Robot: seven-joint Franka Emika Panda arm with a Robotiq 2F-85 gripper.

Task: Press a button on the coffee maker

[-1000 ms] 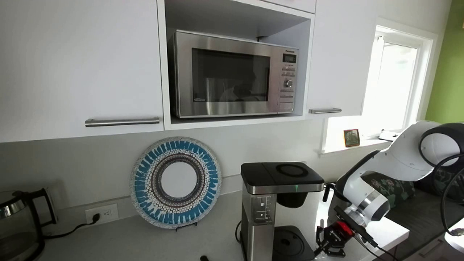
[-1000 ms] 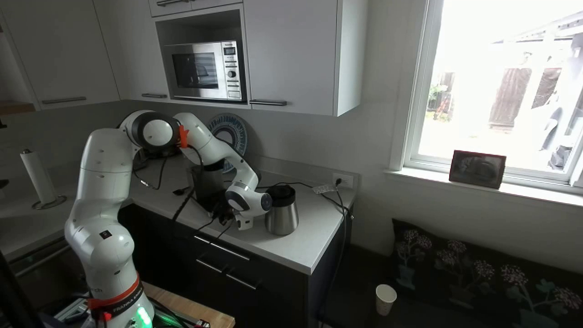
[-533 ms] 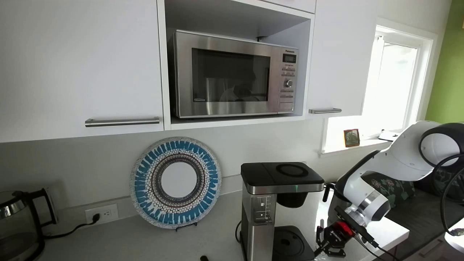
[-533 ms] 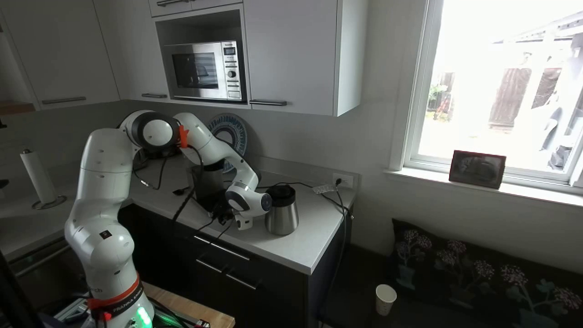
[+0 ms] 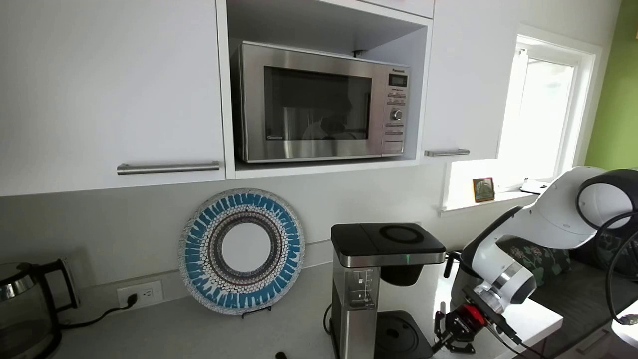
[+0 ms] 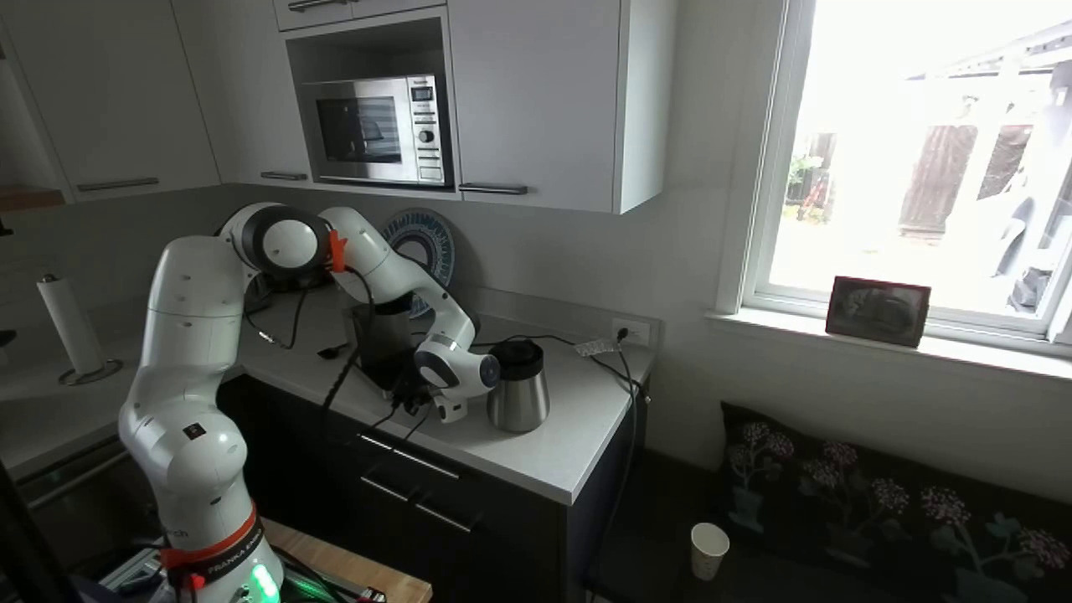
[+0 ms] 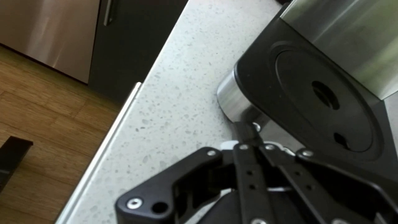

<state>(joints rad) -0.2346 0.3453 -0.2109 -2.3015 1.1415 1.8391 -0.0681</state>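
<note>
Coffee maker (image 5: 360, 294) stands upright on a speckled light countertop (image 7: 174, 102), its flat black top overhanging a silver column; right at the front rim of its base (image 7: 264, 74) is the Robotiq gripper (image 7: 247, 132), fingers drawn together, clenched with nothing visible between them; next to their tips, on the silver rim, sits a small bright round piece (image 7: 256, 126), probably the button; whether the tip touches it or only overlaps it from this angle, I cannot tell.

Reaching the machine looks done; the push itself is either under way or left to do, with backing off to follow; a green streak (image 5: 407, 259) on the machine's silver band may be mere reflection, so it proves no result.

Near the coffee maker, on its window side, a stainless steel thermal carafe (image 6: 518, 398) stands on that countertop; on the opposite side is a round blue-and-white decorative plate (image 5: 246, 247), and well apart from the machine, beyond the plate, a glass kettle (image 5: 25, 306); above the coffee maker, a Panasonic microwave (image 5: 319, 107) sits in white wall cabinets (image 5: 109, 89); farther from the coffee maker than the carafe come a flower-print cushion (image 6: 888, 494), a framed picture (image 6: 878, 310) and the bright window (image 6: 879, 234).
</note>
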